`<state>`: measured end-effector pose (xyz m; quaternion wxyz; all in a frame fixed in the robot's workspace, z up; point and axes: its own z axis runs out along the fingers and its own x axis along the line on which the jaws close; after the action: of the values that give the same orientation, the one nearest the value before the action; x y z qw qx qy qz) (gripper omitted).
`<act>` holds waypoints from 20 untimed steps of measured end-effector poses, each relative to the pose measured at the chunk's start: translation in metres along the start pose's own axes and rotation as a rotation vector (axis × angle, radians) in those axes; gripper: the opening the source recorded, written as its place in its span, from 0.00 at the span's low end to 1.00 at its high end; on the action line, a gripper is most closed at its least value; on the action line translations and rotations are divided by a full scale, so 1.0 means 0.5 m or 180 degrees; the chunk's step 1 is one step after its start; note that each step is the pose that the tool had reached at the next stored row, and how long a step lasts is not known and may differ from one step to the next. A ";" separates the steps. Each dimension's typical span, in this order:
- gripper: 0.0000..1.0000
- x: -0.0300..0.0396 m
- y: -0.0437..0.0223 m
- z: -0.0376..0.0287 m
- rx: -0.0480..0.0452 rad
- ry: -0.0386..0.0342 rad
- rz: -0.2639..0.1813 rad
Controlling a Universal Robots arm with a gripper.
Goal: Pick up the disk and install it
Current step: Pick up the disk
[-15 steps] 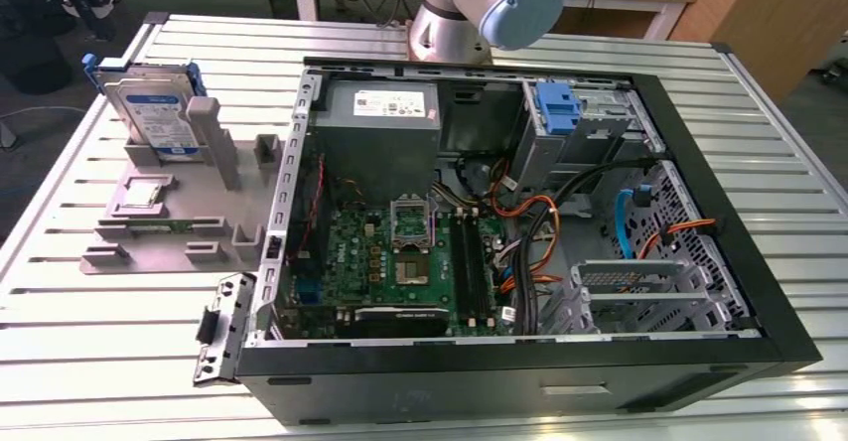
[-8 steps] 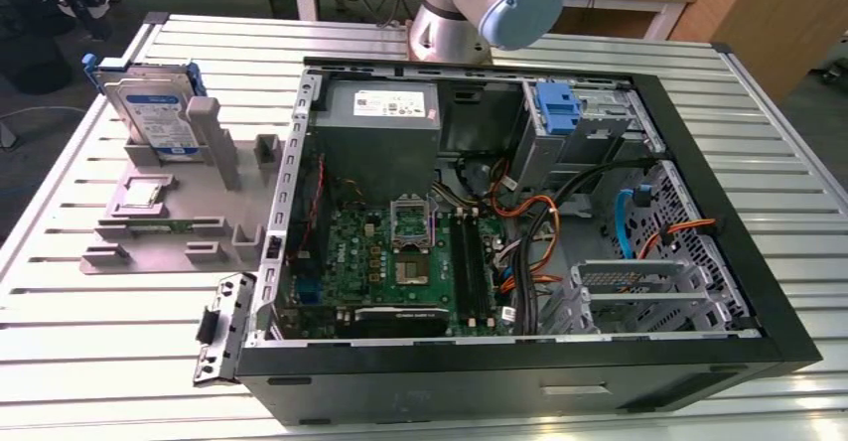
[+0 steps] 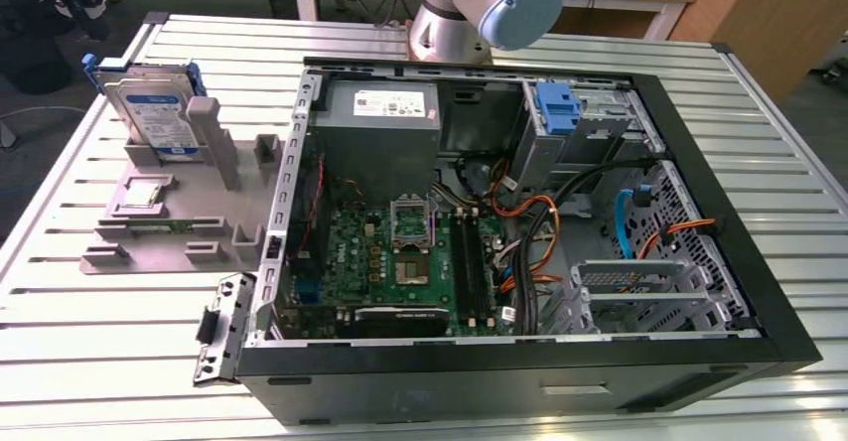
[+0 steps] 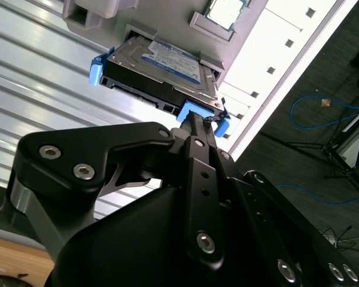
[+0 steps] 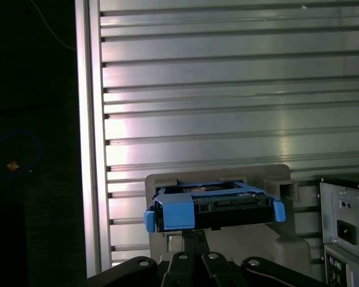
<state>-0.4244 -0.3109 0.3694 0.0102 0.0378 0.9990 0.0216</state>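
The pincer (image 5: 190, 234) is seen with its fingers drawn together, with hardly any gap between them, and nothing is held. Straight ahead of the fingertips, along the line in which they point, the disk (image 5: 212, 206) is found. Its blue-railed end is turned toward the pincer, so its long axis is judged to run roughly on from the fingers rather than across them.

In the exterior view the disk is stood on end, leaning a little, in a grey holder (image 3: 199, 208). The holder is set near the far corner of the slatted table (image 3: 79, 362), on the exterior view's left and just beside the open computer case (image 3: 781, 332). Only one arm is fitted, so no choice of hand arises.

How much space lies between the fingertips and the carrier rail cannot be told, since the tips are overlaid on the rail in both wrist views. The disk's foot is hidden by the holder's slot.
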 end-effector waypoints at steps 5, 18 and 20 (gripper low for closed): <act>0.11 0.000 0.000 0.000 0.0000 0.0000 0.0000; 0.11 0.000 0.000 0.001 0.0007 -0.0012 0.0279; 0.11 0.000 0.000 0.001 0.0009 -0.0015 0.0351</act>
<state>-0.4244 -0.3108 0.3689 0.0114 0.0929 0.9954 0.0207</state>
